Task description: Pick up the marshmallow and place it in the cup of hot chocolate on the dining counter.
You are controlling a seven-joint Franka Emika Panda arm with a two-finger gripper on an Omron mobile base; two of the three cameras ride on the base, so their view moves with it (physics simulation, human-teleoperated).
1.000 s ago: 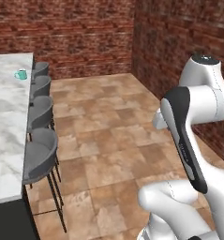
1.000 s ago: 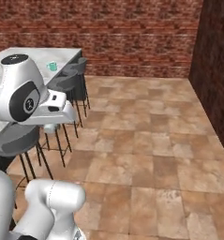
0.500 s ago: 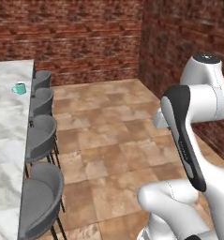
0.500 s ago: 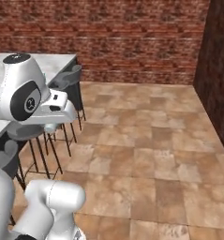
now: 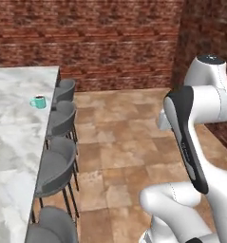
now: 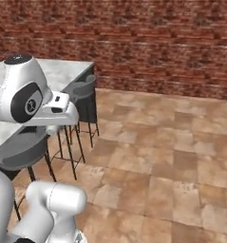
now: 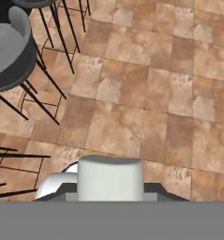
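Observation:
The marshmallow (image 7: 109,177) shows as a white-grey rounded block low in the hand view, held between the tips of my gripper (image 7: 109,193), which is shut on it above the tiled floor. The cup of hot chocolate (image 5: 38,101), a small teal mug, stands on the dining counter (image 5: 13,142) near its right edge, far to the left of my arm (image 5: 186,137). The same counter's end (image 6: 62,71) appears behind my arm in the right base view. My hand (image 6: 58,110) hangs over the open floor beside the stools.
Several grey bar stools (image 5: 62,121) line the counter's edge, one (image 6: 84,92) at the counter's end and another (image 7: 8,51) to the left of my hand. A brick wall (image 5: 110,42) closes the back. Brown tiled floor (image 6: 157,152) spreads open to the right.
The whole picture has shifted, so the base has driven: counter, mug and stools now sit nearer and further right in the left base view. The arm's pose and its grip look the same.

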